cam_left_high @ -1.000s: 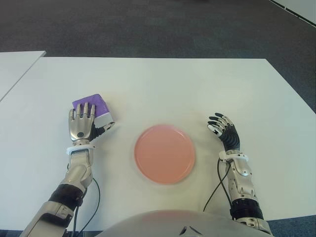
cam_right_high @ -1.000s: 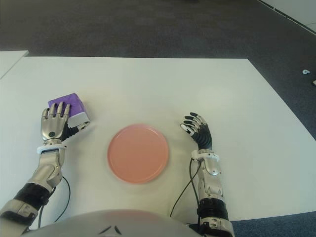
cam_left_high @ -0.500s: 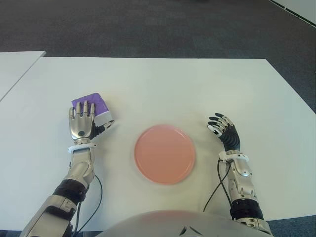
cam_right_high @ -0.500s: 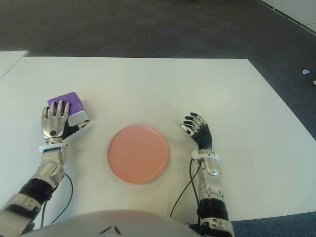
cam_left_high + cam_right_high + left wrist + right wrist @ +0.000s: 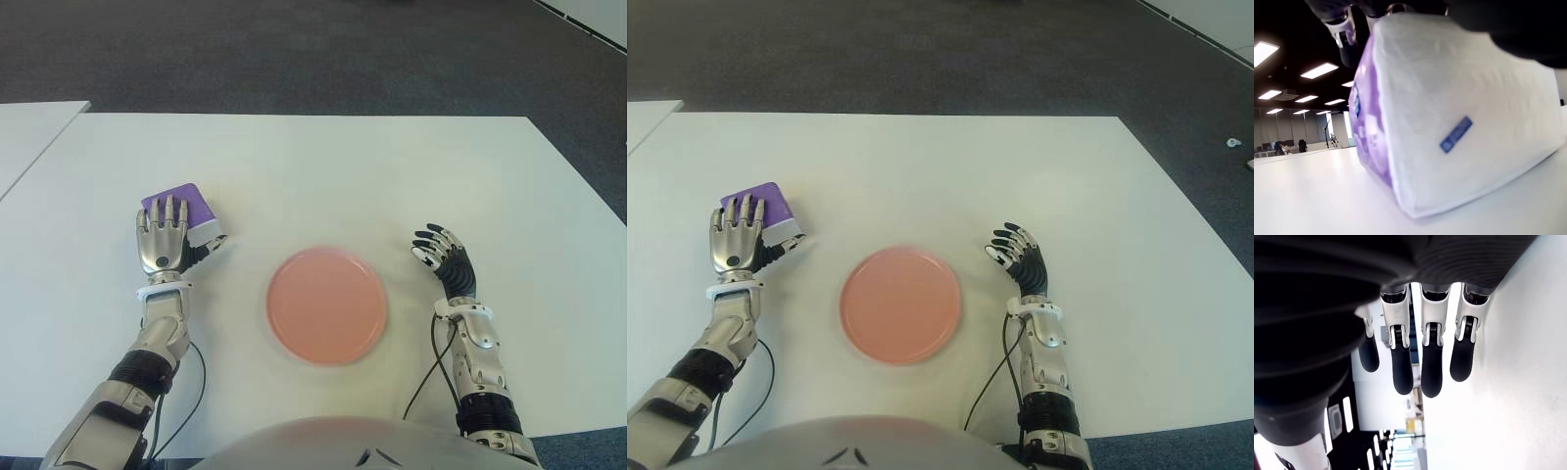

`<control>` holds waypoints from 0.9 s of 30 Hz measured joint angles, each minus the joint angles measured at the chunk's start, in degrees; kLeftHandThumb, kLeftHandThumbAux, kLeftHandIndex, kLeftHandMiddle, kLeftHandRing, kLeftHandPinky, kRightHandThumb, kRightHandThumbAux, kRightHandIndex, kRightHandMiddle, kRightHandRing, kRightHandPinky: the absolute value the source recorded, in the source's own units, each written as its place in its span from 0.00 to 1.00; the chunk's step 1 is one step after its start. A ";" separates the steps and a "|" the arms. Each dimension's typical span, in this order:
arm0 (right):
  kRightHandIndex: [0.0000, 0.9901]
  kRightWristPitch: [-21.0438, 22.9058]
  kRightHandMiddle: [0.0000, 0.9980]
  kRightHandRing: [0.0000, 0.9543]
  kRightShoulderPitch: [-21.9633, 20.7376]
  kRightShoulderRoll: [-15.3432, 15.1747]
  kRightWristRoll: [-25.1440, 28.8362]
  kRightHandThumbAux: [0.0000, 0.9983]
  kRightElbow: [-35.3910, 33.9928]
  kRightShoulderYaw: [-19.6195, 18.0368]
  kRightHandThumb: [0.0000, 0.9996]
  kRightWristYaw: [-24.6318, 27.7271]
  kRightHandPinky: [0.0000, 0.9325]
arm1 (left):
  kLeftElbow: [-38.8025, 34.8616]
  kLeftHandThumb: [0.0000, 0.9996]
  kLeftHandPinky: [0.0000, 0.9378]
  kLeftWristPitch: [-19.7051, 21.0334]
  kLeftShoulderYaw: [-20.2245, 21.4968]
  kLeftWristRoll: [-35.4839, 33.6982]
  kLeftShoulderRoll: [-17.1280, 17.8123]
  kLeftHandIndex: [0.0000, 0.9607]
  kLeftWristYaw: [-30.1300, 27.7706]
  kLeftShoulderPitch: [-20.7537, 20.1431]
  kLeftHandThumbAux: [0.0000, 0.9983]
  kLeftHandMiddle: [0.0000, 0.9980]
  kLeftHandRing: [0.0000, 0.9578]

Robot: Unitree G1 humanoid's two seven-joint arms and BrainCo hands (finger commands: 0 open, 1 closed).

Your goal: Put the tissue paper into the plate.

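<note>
— Purple-and-white tissue paper (image 5: 186,211) pack, where do we log it?
— On the white table (image 5: 323,166), left of the pink plate (image 5: 326,305), under our left hand (image 5: 164,245), fingers draped over it.
— Right hand (image 5: 446,261)?
— Right of the plate, fingers spread, holding nothing.

The left hand (image 5: 164,242) covers the near part of the tissue pack (image 5: 184,208); only its purple far end and a white corner at 3 o'clock of the hand show. If the fingers grip it or only lie over it, I cannot tell. In the left wrist view the pack (image 5: 1459,112) is cut at the right edge. The left forearm leaves the eye views at 7 o'clock.
</note>
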 measured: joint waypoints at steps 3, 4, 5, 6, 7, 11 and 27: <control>0.23 -0.05 0.35 0.37 -0.18 -0.02 -0.10 0.78 0.25 0.04 0.30 -0.04 0.35 | 0.42 0.28 0.00 -0.41 0.00 -0.63 -0.09 0.00 0.90 -0.09 0.10 0.00 0.00; 0.23 -0.10 0.35 0.37 -0.30 -0.02 -0.14 0.78 0.40 0.06 0.30 -0.07 0.36 | 0.62 0.28 0.00 -0.54 0.01 -0.72 -0.11 0.00 1.31 -0.13 0.10 0.00 0.00; 0.23 -0.19 0.36 0.37 -0.40 -0.02 -0.17 0.78 0.56 0.07 0.30 -0.08 0.36 | 0.73 0.28 0.00 -0.70 0.01 -0.85 -0.13 0.00 1.69 -0.15 0.10 0.00 0.00; 0.23 -0.38 0.36 0.37 -0.52 -0.02 -0.21 0.78 0.79 0.07 0.30 -0.11 0.36 | 0.80 0.28 0.00 -0.89 0.02 -1.07 -0.18 0.00 2.30 -0.19 0.11 0.00 0.00; 0.23 -0.50 0.36 0.37 -0.60 -0.01 -0.23 0.78 0.97 0.08 0.30 -0.12 0.36 | 0.87 0.28 0.00 -1.03 0.04 -1.24 -0.25 0.00 2.80 -0.24 0.11 0.00 0.00; 0.23 -0.74 0.36 0.37 -0.97 0.01 -0.22 0.78 1.49 0.08 0.30 -0.11 0.35 | 1.20 0.28 0.00 -1.88 0.20 -2.04 -0.77 0.00 5.59 -0.53 0.13 0.00 0.00; 0.21 -2.72 0.35 0.36 -3.42 -0.06 -0.62 0.75 5.33 0.05 0.30 -0.71 0.36 | -6.62 0.35 0.00 -1.81 1.31 -2.39 -1.30 0.04 9.78 0.17 0.15 0.01 0.00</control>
